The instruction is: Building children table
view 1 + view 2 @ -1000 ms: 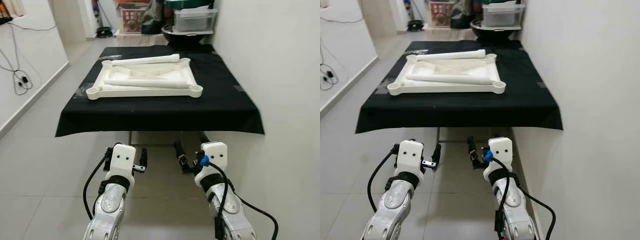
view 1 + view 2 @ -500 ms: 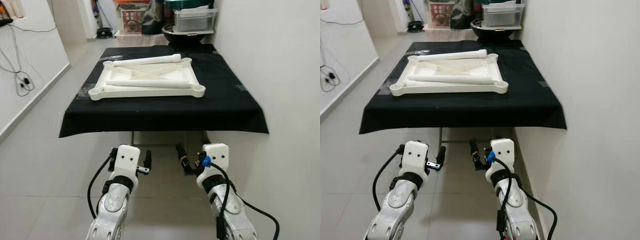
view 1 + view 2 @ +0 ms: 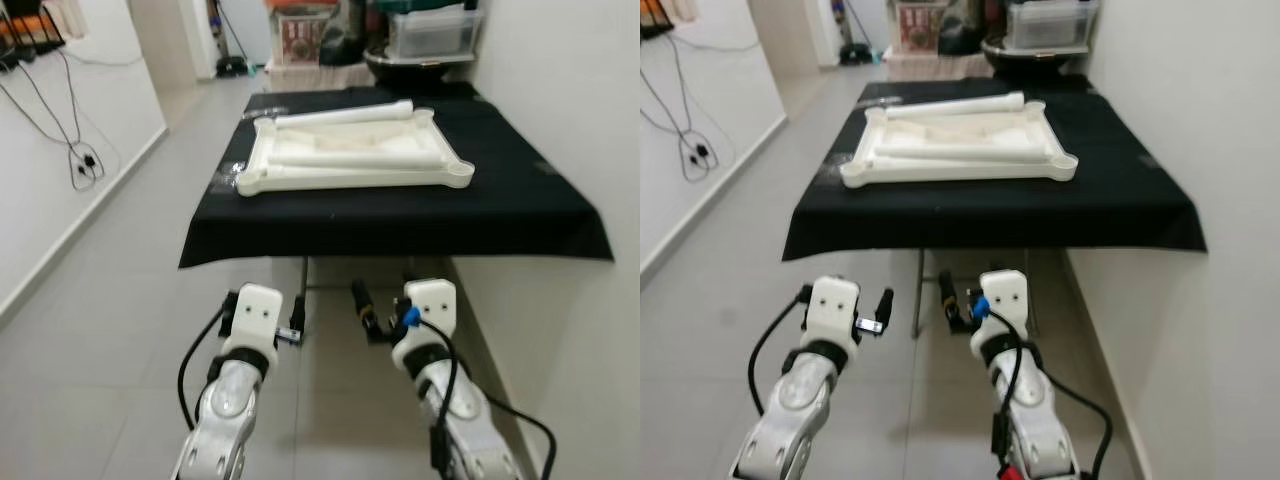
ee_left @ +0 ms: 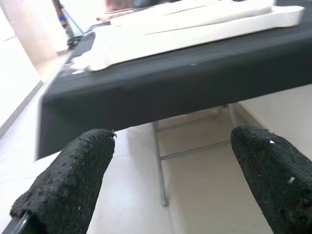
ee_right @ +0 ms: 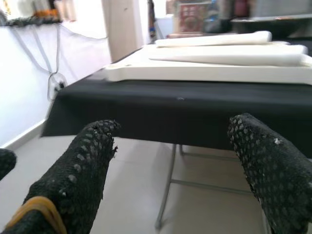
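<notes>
Now, up ahead stands the table (image 3: 400,215) draped in a black cloth, its metal legs mostly hidden under the overhang, with a few bars showing below the near edge. On the cloth lies the white plastic children's tabletop (image 3: 352,178), a rectangular frame with round sockets at its corners, set toward the left and far part of the cloth. Across it rest two long white plastic leg tubes: one (image 3: 345,112) along the far edge, another (image 3: 350,158) lying lengthwise nearer the middle. What sits inside the frame beneath them is pale and hard to make out.

Beyond the table's far end, a clear plastic storage box (image 3: 434,31) sits on top of a dark round basin (image 3: 420,63); its contents cannot be read. More clutter back there is too blurred to name. Black cables (image 3: 72,150) hang down the white wall on the left, cut off at the frame's edge.

Down low, both arms are held out in front of the near table edge, above the tiled floor. The left pincer (image 4: 170,190) has its fingers spread wide, holding nothing. The right pincer (image 5: 180,170) is likewise spread apart, holding nothing, with a yellowish band on one finger (image 5: 73,180). Both point toward the cloth's near edge, below the tabletop.
</notes>
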